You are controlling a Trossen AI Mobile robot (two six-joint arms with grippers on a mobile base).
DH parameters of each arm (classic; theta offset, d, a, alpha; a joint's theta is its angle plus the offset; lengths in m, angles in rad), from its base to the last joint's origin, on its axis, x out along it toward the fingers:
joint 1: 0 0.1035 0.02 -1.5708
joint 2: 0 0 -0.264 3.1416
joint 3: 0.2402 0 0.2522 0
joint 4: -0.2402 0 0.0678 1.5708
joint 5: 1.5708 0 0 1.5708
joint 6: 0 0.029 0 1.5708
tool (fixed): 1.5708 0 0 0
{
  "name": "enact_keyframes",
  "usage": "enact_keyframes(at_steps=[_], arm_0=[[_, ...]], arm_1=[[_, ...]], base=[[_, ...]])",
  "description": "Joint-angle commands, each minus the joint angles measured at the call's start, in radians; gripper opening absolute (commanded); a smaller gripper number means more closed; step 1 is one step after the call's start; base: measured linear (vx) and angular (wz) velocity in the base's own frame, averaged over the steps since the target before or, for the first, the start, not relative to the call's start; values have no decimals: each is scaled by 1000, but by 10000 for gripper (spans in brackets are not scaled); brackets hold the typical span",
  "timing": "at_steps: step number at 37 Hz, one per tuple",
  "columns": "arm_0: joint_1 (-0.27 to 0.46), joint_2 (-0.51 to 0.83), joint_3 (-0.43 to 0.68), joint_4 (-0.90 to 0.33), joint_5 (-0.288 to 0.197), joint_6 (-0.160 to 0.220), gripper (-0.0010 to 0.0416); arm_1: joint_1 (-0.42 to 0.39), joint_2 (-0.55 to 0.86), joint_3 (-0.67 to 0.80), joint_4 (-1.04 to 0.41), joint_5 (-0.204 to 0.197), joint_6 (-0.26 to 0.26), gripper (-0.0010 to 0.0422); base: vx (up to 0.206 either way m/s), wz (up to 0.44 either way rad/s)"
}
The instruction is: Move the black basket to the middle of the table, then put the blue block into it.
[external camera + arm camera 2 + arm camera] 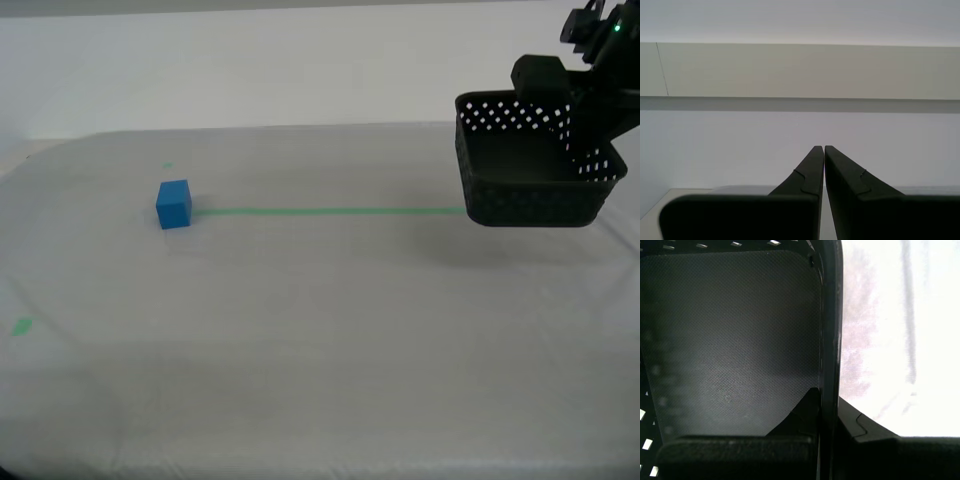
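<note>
The black basket [530,170] hangs in the air above the table [320,330] at the exterior view's right, tilted a little. My first gripper [828,395] is shut on the basket's wall [829,330], one finger inside and one outside; its arm [590,75] comes in from the upper right. The blue block [173,203] sits on the cloth at the exterior view's left, at the end of the green tape line [330,211]. My second gripper [823,148] is shut and empty, facing a pale wall, away from the objects.
A small green mark [20,325] lies near the table's left edge and another faint one [166,166] behind the block. A white wall [250,60] stands behind the table.
</note>
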Motion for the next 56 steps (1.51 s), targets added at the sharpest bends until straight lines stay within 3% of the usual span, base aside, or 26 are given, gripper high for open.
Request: enact_keyframes(at_steps=[1,8,20,27,41,46,56], arm_0=[[3,-30,22,-35,-5,-4,-1],[18,-85,36,-66,-8,-3,-1],[59,-140,36,-152,-39,31,-1],[129,-143,37,-151,-61,80,-1],[315,-138,42,-64,-79,221,-1],[355,-138,65,-61,-80,254,-1],[373,-138,163,-47,-92,277,-1]], arm_1=[[0,0,0,5,-1,2,0],[0,0,0,5,-1,2,0],[0,0,0,5,-1,2,0],[0,0,0,5,-1,2,0],[0,0,0,5,-1,2,0],[0,0,0,5,-1,2,0],[0,0,0,5,-1,2,0]], base=[[0,0],[0,0],[0,0],[0,0],[0,0],[0,0],[0,0]])
